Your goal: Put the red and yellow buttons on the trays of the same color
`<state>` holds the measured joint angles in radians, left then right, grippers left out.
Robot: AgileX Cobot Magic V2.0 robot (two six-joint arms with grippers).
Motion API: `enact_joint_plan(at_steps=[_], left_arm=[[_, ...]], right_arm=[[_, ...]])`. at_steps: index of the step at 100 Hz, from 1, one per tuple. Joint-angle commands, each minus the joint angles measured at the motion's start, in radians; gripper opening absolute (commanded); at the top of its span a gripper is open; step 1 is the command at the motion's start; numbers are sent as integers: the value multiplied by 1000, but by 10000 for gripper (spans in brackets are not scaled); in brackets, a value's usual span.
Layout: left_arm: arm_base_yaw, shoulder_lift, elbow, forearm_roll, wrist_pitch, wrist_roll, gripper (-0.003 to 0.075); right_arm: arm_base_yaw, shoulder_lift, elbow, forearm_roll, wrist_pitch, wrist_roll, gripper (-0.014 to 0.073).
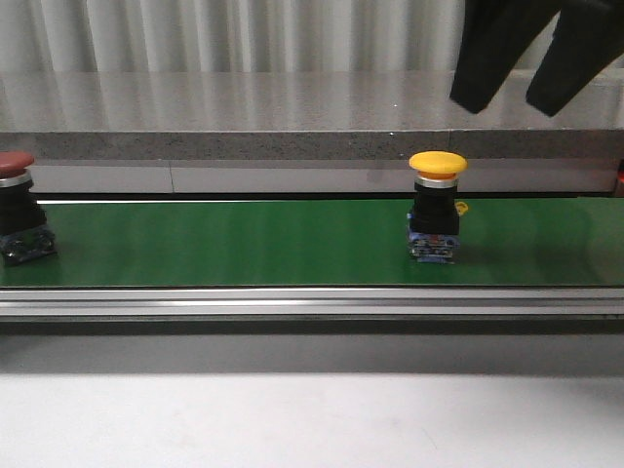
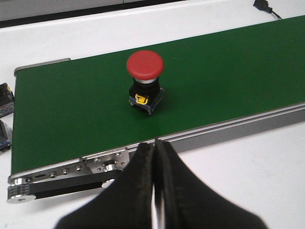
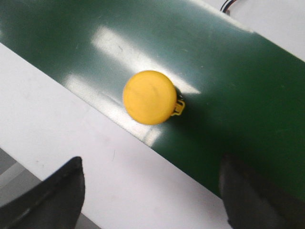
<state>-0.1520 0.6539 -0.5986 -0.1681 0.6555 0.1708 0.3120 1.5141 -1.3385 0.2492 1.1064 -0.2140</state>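
A yellow button (image 1: 436, 210) stands upright on the green belt (image 1: 244, 244), right of centre. From above, its cap (image 3: 149, 97) sits near the belt's edge. My right gripper (image 1: 509, 104) hangs open high above and slightly right of it, and nothing lies between its fingers (image 3: 151, 164). A red button (image 1: 18, 210) stands at the belt's far left. In the left wrist view the red button (image 2: 145, 71) is upright on the belt, ahead of my left gripper (image 2: 155, 145), which is shut and empty over the belt's rail. The trays are out of view.
The belt's metal rail (image 1: 312, 300) runs along the front, with white table (image 1: 312, 419) before it. A grey ledge (image 1: 292, 146) rises behind the belt. Dark blue parts (image 2: 4, 98) lie beside the belt's end, and a black cable (image 2: 263, 5) lies past it.
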Motion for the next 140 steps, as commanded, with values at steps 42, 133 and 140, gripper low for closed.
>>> enact_joint_plan(at_steps=[42, 133, 140], left_arm=[[-9, -1, -26, -8, -74, 3, -20], [-9, -1, -26, -8, -74, 3, -20], [-9, -1, -26, -8, -74, 3, -20]], right_arm=[[1, 190, -107, 10, -7, -44, 321], [-504, -179, 164, 4, -26, 273, 91], [-576, -200, 186, 4, -16, 284, 91]])
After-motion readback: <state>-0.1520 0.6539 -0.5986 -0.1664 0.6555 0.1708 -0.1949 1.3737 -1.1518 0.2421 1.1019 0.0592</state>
